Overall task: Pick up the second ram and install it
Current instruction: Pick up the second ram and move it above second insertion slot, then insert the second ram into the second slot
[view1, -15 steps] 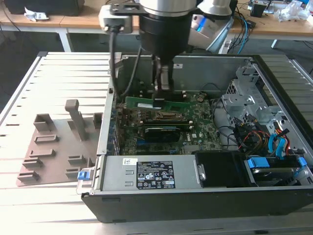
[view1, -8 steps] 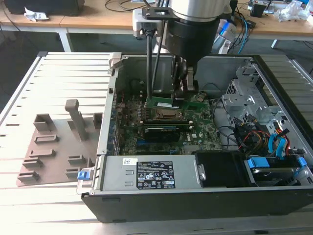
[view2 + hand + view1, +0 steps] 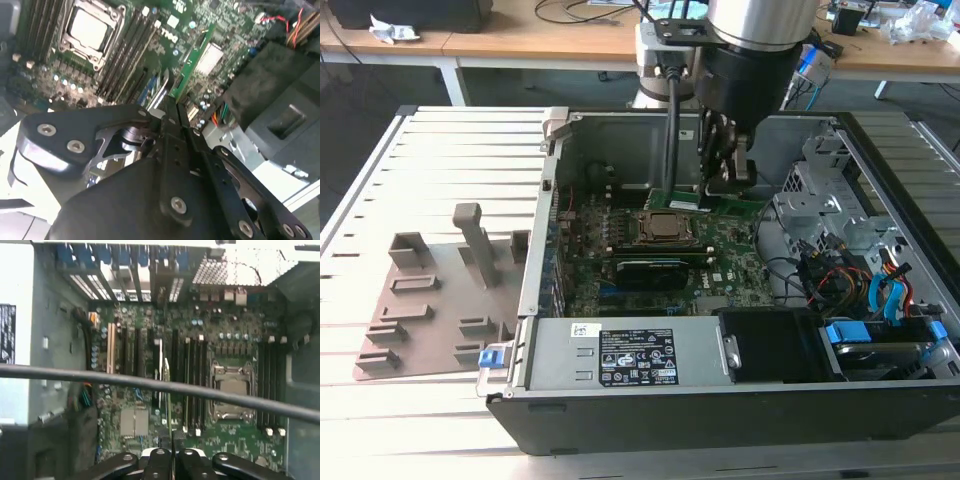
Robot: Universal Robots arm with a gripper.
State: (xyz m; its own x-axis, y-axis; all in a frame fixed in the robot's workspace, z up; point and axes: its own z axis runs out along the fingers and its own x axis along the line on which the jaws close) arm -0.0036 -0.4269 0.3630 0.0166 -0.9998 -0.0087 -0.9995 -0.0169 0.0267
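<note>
In the second wrist view we see the jaws pinching the second ram (image 3: 190,65) near the CPU socket (image 3: 89,30).

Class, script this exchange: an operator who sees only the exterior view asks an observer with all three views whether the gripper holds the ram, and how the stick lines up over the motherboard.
Operator: Does the gripper hold the second ram?
Observer: Yes. In the second wrist view it is shut on the stick, and one end projects out over the board.
Operator: How is it lined up?
Observer: In the first wrist view it is edge-on, parallel to the memory slots that lie between the CPU socket and the expansion slots.
</note>
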